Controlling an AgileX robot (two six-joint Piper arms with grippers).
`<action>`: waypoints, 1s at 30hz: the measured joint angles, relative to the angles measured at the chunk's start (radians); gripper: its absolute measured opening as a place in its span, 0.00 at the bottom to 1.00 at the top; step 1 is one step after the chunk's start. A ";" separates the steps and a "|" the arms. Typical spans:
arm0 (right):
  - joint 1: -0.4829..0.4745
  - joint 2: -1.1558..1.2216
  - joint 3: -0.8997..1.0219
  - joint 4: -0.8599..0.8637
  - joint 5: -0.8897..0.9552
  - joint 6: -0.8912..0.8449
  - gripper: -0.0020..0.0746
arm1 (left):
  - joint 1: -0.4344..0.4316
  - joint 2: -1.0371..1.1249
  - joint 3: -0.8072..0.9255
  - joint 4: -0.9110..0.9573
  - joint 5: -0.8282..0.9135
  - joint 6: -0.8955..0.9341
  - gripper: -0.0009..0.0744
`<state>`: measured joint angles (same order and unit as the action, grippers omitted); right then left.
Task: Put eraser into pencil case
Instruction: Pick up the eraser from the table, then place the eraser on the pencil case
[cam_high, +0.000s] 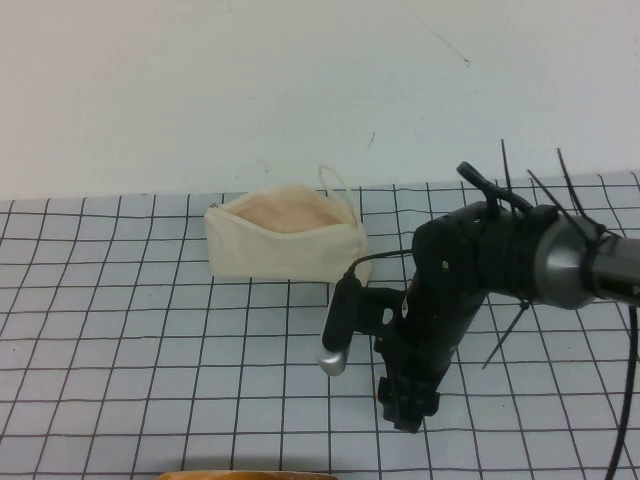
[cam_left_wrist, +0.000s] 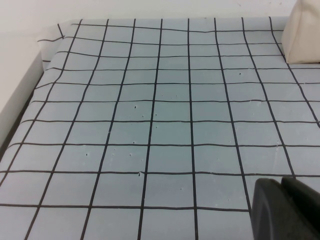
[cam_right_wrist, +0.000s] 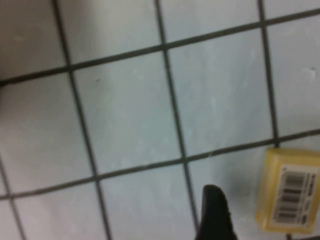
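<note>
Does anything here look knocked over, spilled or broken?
Nothing stands out. The pencil case sits open on the gridded mat. The eraser lies flat beside a fingertip of the right end effector, which is low over the mat. The left end effector shows only in its wrist view.

One pouch (cam_high: 285, 240) sits on one gridded mat (cam_high: 120, 330). One eraser (cam_right_wrist: 288, 190) lies there. Two grippers: right (cam_high: 405, 405) low over the mat, left (cam_left_wrist: 285, 207) near its edge.
</note>
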<state>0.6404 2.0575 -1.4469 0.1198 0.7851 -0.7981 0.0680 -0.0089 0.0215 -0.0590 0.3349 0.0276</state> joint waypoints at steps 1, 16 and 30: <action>0.000 0.009 -0.008 -0.004 -0.002 0.008 0.59 | 0.000 0.000 0.000 0.000 0.000 0.000 0.01; 0.002 0.069 -0.063 -0.028 -0.005 0.035 0.35 | 0.000 0.000 0.000 0.000 0.000 0.000 0.01; 0.002 0.069 -0.514 -0.027 0.018 0.129 0.30 | 0.000 0.000 0.000 0.000 0.000 0.000 0.01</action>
<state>0.6420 2.1262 -1.9613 0.0924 0.8029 -0.6693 0.0680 -0.0089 0.0215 -0.0590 0.3349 0.0276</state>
